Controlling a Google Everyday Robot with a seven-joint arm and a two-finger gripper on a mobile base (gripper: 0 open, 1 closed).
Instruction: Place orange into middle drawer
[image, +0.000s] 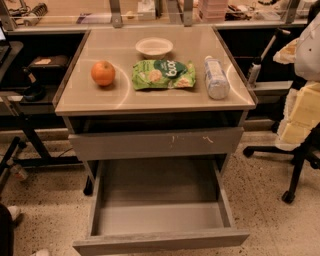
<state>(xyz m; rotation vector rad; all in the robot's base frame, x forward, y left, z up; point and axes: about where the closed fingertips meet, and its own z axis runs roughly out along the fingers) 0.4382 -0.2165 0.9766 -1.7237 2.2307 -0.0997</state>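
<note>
The orange (103, 73) sits on the left part of the cabinet's top (150, 97), left of a green snack bag (163, 74). The middle drawer (160, 242) is pulled far out towards me. Its front is plain and its grey inside (157, 192) holds nothing. Above it is a drawer front with small white scratches (155, 143), nearly closed. My gripper shows in the camera view. A white shape (309, 45) at the right edge is part of it.
A white bowl (154, 47) stands at the back of the top. A clear water bottle (216, 77) lies on its side at the right. An office chair (299, 150) stands at the right. A dark desk frame (25, 130) stands at the left.
</note>
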